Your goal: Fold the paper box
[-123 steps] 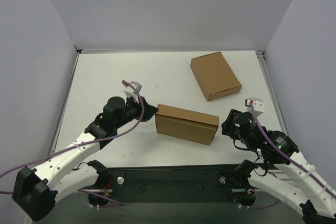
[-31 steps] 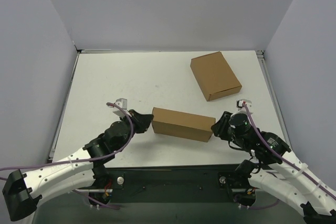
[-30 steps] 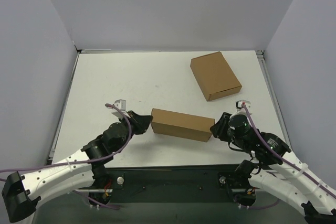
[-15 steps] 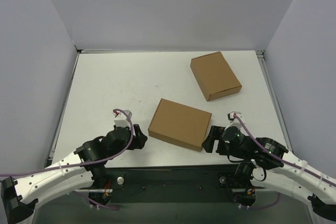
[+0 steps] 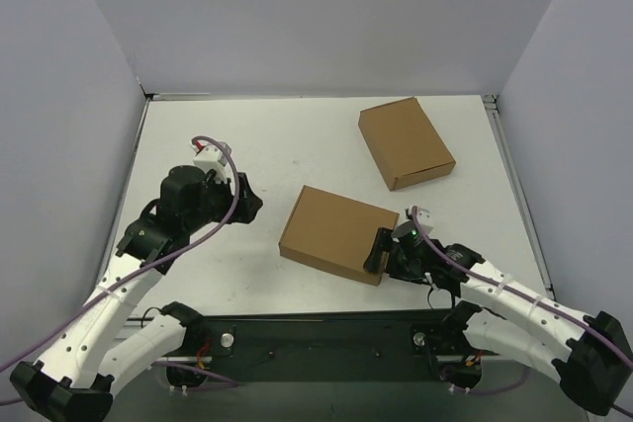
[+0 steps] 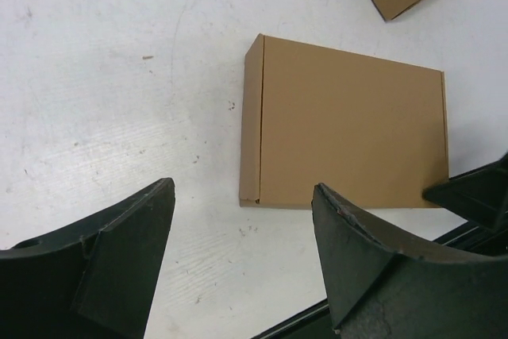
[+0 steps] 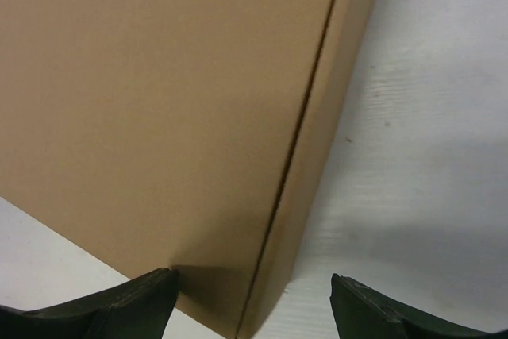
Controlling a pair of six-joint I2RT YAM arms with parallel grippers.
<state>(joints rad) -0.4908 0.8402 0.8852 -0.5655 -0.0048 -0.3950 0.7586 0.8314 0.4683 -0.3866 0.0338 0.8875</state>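
On the table (image 5: 247, 140), the paper box (image 5: 336, 234) lies between left pincer (image 5: 248, 202) (well apart) and right pincer (image 5: 377, 251); another carton (image 5: 406, 142) behind.

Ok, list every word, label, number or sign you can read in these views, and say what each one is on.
No readable text in any view.
Near cardboard box: plain brown, no print or label.
Far cardboard box: plain brown, no print or label.
Table: only faint scuffs, no writing.
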